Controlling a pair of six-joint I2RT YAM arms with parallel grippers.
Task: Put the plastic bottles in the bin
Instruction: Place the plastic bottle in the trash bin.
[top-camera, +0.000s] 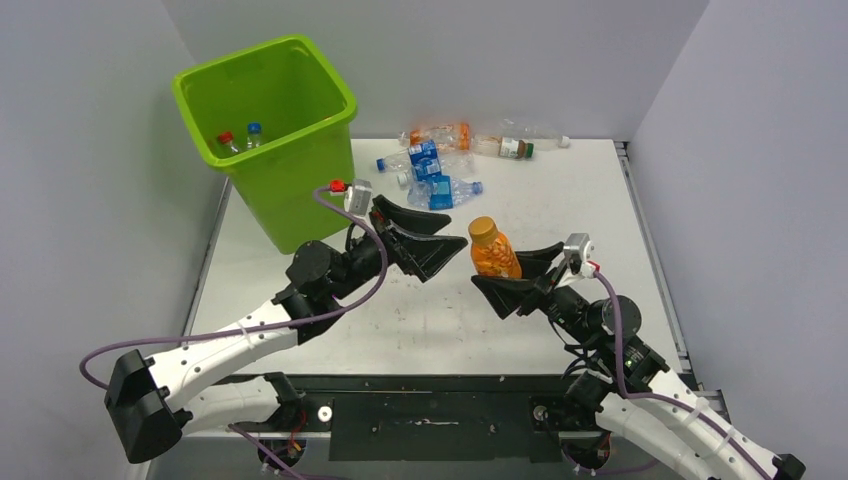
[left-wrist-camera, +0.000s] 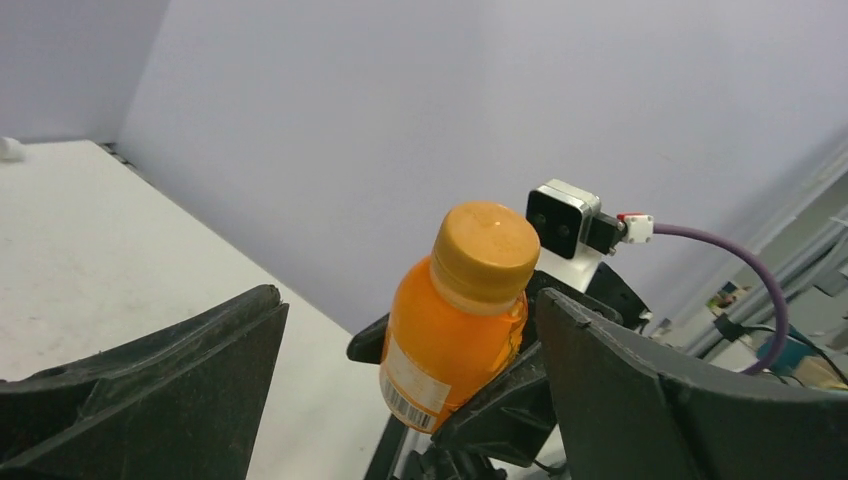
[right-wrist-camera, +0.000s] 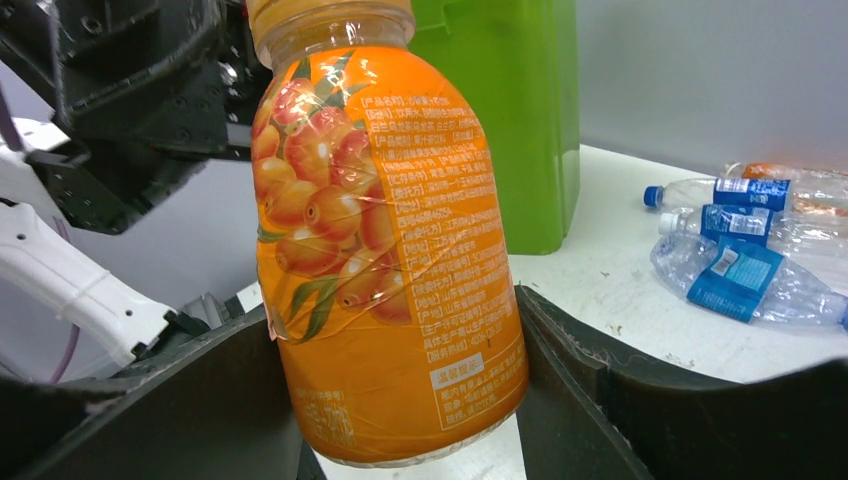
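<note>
An orange juice bottle (top-camera: 492, 250) with an orange cap is held upright above the table, and my right gripper (top-camera: 515, 265) is shut on its lower body (right-wrist-camera: 385, 250). My left gripper (top-camera: 455, 230) stands wide open just left of that bottle (left-wrist-camera: 455, 330), its fingers apart from it and nothing between them. The lime-green bin (top-camera: 290, 190) stands at the back left, with two small bottles (top-camera: 240, 138) lying inside. Several clear plastic bottles (top-camera: 440, 165) with blue and orange labels lie in a heap at the back of the table.
Two more clear bottles lie at the back towards the right. Grey walls close off the left, back and right. The bin's wall (right-wrist-camera: 520, 120) and the bottle heap (right-wrist-camera: 740, 270) also show in the right wrist view.
</note>
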